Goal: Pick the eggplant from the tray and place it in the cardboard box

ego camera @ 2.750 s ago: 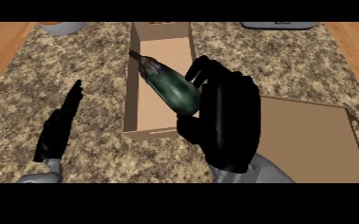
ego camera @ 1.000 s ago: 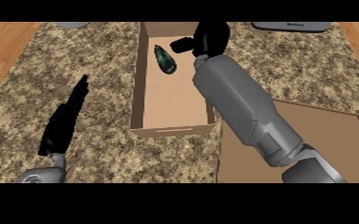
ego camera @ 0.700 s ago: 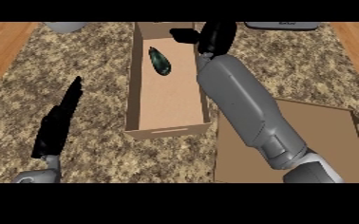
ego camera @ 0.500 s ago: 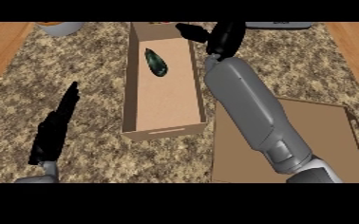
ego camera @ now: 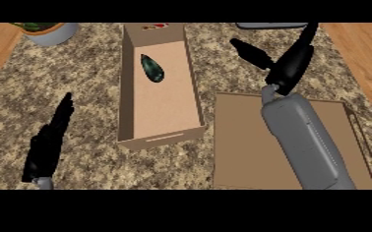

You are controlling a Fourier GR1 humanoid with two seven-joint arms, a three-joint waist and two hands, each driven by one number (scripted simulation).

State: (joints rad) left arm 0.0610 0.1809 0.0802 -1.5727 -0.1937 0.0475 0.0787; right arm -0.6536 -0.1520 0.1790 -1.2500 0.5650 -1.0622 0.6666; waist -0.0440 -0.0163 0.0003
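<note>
Right hand (ego camera: 289, 65) raised over the granite counter (ego camera: 87, 88), fingers straight and spread from the thumb, grasping nothing and touching nothing; thumb (ego camera: 251, 54) jutting up and to the left, fingers reaching toward a grey object (ego camera: 270, 25) at the far edge. Grey right forearm (ego camera: 305, 142) crossing a flat brown tray (ego camera: 240, 152) that lies below and beneath the hand. Left of the thumb, well apart from it, a long open cardboard box (ego camera: 161, 128) running away from the viewer. Inside it, in the far half and nearer the left wall, the eggplant (ego camera: 152, 68), dark green-black and glossy, lying flat on the box floor; long axis roughly along the box's length, slightly tilted, narrow end toward the far left, broader end toward the near right. No finger near it. Left hand (ego camera: 49, 142) low at the view's left edge, fingers straight and held together, pointing up the counter, holding nothing, resting well to the left of the box. Far above those fingers, at the top left corner, a grey pot with a plant (ego camera: 47, 30).
</note>
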